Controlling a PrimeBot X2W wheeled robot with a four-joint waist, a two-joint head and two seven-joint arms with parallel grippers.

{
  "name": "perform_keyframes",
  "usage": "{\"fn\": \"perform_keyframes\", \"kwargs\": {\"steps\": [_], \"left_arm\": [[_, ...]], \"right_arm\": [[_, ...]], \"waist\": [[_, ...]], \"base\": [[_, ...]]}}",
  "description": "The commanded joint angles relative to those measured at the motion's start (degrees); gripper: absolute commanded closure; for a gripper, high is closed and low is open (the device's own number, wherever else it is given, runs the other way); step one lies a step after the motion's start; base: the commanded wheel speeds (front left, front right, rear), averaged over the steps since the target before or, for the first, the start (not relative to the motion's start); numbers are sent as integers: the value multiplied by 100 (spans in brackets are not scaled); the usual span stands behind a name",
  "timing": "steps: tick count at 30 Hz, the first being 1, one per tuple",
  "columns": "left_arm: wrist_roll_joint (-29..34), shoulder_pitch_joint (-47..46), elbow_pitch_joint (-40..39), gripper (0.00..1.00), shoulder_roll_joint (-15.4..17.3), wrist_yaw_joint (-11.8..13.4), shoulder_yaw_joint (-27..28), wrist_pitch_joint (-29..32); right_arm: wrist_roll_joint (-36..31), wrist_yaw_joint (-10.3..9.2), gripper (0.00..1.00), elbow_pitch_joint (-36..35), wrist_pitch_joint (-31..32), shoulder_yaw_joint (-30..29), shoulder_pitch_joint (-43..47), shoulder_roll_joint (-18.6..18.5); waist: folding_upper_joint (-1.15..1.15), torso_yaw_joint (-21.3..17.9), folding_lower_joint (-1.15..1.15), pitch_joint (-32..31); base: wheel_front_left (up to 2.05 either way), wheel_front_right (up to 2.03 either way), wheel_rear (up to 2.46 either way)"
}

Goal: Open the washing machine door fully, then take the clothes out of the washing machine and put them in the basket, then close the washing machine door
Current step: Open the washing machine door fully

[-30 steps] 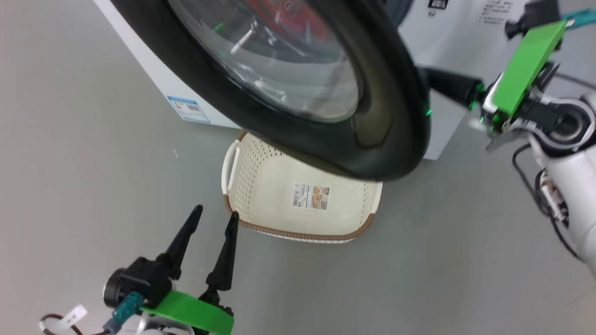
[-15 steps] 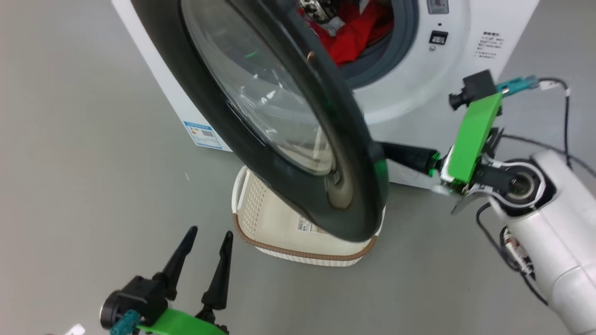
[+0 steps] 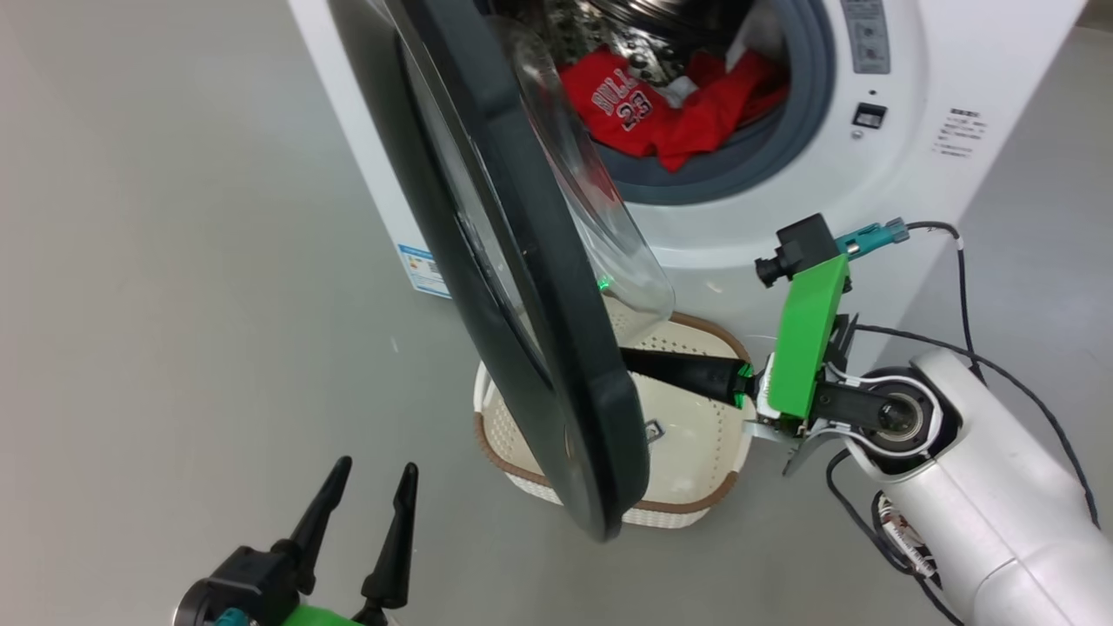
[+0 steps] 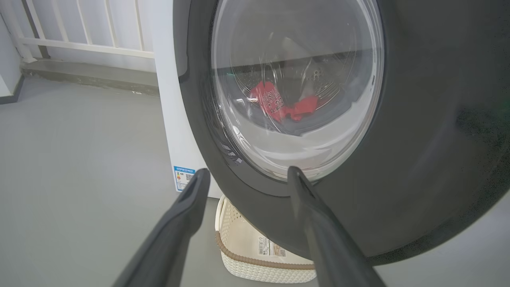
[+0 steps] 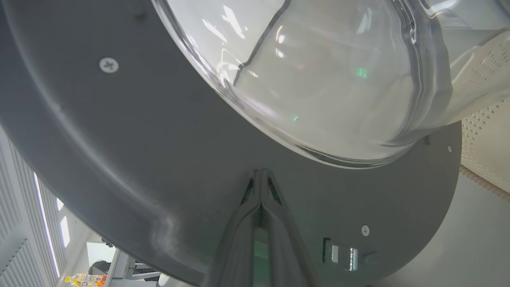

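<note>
Touching the washing machine door (image 5: pixel 119 139), the right hand (image 5: pixel 261 172) has fingers together.

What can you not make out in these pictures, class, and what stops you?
- Cream-white perforated plastic basket: middle hidden, head view, by the round black-rimmed glass door.
- Bright red clothes: garment count unclear, bunched; steel drum cut off by head view's top edge.
- Blue-and-white label: print too small, left wrist view.
</note>
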Motion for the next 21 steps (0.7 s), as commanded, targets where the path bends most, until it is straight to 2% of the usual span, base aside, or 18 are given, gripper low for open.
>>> {"fn": "perform_keyframes", "kwargs": {"steps": [1, 21], "left_arm": [[72, -38, -131, 0, 45, -32, 237, -69], [122, 110, -160, 0, 42, -32, 539, -69]], "right_arm": [[-47, 44, 100, -195, 11, 98, 65, 191], [-141, 44, 100, -279, 56, 305, 250, 679]], "waist": [[0, 146, 0, -79], [0, 684, 0, -273]], "base": [[0, 0, 0], [0, 0, 0]]}}
